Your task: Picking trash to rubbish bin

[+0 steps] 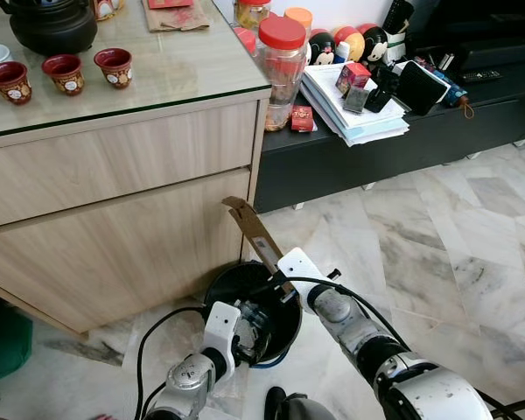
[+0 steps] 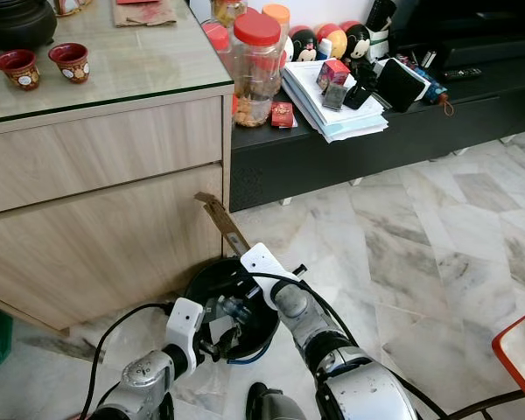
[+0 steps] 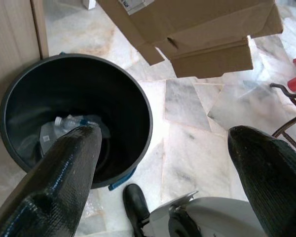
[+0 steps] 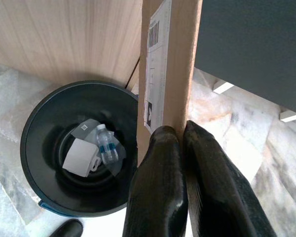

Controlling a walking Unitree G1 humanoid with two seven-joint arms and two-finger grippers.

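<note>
A black round rubbish bin [image 1: 212, 284] stands on the marble floor against the wooden cabinet. Inside it lie a plastic bottle [image 4: 106, 145] and a white paper scrap [image 4: 81, 158]. My right gripper [image 4: 182, 131] is shut on the lower edge of a flattened cardboard piece [image 1: 254, 232], which carries a shipping label and tilts up above the bin's far rim. My left gripper [image 3: 163, 133] hangs open just over the bin's near edge, with nothing between its fingers; the cardboard [image 3: 197, 29] is above and beyond it.
The wooden cabinet [image 1: 114, 201], with tea cups and a teapot on its glass top, rises behind the bin. A low black console [image 1: 402, 149] on the right holds jars and stacked papers. Open marble floor [image 1: 437, 254] lies to the right. A black cable [image 1: 144, 350] runs near the bin.
</note>
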